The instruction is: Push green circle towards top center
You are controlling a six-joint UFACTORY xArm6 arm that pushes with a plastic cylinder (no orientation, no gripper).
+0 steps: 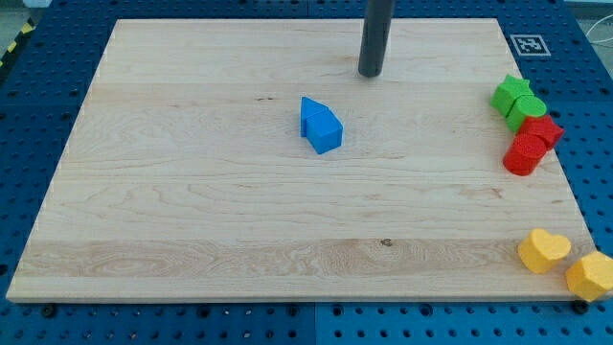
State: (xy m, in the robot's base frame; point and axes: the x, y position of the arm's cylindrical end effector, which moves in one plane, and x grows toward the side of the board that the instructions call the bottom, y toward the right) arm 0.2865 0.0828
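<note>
The green circle (526,111) lies near the board's right edge, touching a green star (510,93) just above-left of it. My tip (370,74) rests on the board near the view's top centre, far to the left of the green circle and apart from every block. The dark rod rises out of the view's top.
A red star-shaped block (544,130) and a red circle (524,154) sit just below the green circle. Two blue blocks (320,126) lie together at mid-board, below-left of my tip. A yellow heart (543,250) and a second yellow block (591,276) sit at the bottom right corner. The wooden board (192,192) lies on a blue pegboard.
</note>
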